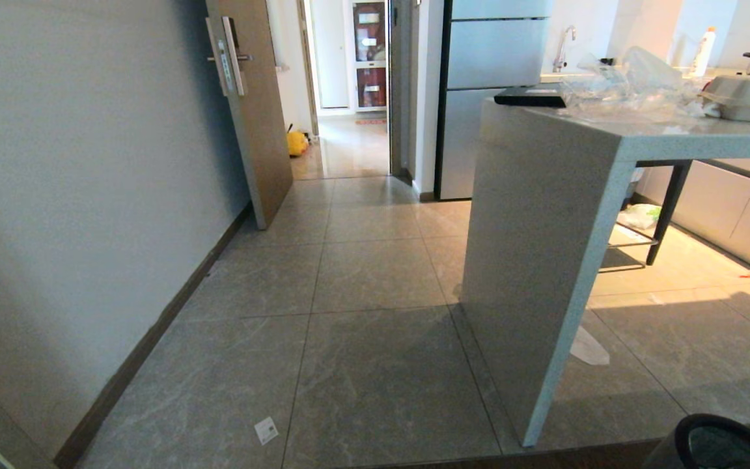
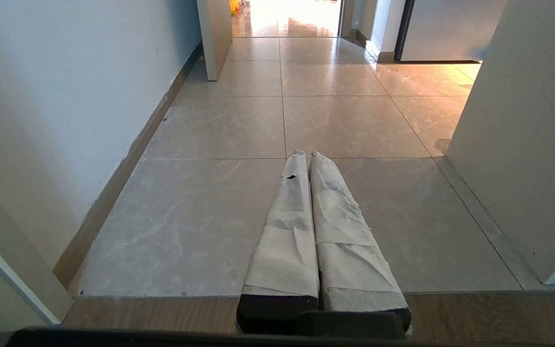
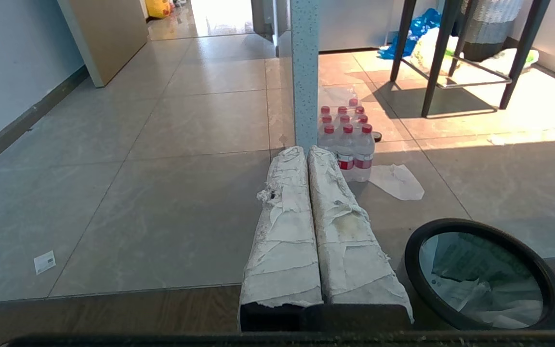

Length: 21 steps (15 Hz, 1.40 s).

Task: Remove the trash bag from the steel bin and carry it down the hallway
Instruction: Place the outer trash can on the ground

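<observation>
One trash bag (image 3: 475, 284) inside one steel bin (image 3: 482, 226).

Daylight poured in from about two o'clock in the head view, laying a bright band on the floor (image 1: 375, 273) beyond the counter (image 1: 544, 215), whose near side sat in shadow. The doorway (image 2: 287, 17) at twelve o'clock blew out to white in the left wrist view. Glare washed the sunlit tiles around the stool legs (image 3: 451, 58). The wall (image 1: 88, 163) bowed at the edge.
</observation>
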Available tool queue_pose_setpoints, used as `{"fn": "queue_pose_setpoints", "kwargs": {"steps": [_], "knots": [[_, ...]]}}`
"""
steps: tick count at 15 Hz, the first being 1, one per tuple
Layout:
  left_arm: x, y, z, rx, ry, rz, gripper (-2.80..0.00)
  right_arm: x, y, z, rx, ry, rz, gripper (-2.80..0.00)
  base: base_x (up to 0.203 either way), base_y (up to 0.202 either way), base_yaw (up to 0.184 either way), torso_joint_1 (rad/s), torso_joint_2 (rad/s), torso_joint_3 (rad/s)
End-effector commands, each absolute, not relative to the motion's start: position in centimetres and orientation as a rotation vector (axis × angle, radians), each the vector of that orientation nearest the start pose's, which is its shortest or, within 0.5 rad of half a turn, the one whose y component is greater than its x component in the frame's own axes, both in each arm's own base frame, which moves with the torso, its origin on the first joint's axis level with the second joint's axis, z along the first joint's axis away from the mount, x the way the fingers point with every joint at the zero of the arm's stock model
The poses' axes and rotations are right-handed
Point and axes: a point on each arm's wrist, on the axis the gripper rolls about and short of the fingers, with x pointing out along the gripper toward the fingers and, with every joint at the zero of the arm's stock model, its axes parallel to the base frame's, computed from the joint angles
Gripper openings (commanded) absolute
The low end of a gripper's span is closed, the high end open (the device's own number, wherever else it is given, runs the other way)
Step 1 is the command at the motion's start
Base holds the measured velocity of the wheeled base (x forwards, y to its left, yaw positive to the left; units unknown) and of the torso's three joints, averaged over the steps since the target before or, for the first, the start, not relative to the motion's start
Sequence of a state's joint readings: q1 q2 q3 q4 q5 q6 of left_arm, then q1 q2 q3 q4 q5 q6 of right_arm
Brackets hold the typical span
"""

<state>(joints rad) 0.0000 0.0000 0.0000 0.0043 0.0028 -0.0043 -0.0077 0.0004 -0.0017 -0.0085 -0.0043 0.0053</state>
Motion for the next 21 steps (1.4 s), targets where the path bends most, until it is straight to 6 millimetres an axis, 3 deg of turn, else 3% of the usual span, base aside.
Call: {"fn": "queue_pose_setpoints", "kwargs": {"steps": [1, 9, 21], "knots": [[-2.28, 0.01, 7.5, -0.005, 0.005, 0.003, -2.8, -2.3, 0.01, 7.68, 0.006, -0.012, -0.012, -2.8, 0.0, 0.0, 0.0, 0.0, 0.0, 0.0], [-2.28, 0.01, 7.5, -0.006, 0.005, 0.003, -2.8, -2.3, 0.01, 7.68, 0.006, -0.012, -0.012, -2.8, 0.0, 0.0, 0.0, 0.0, 0.0, -0.005], [-2.28, 0.01, 7.5, -0.005, 0.005, 0.003, -2.8, -2.29, 0.01, 7.68, 0.006, -0.011, -0.012, -2.8, 0.0, 0.0, 0.0, 0.002, 0.0, -0.191]]}}
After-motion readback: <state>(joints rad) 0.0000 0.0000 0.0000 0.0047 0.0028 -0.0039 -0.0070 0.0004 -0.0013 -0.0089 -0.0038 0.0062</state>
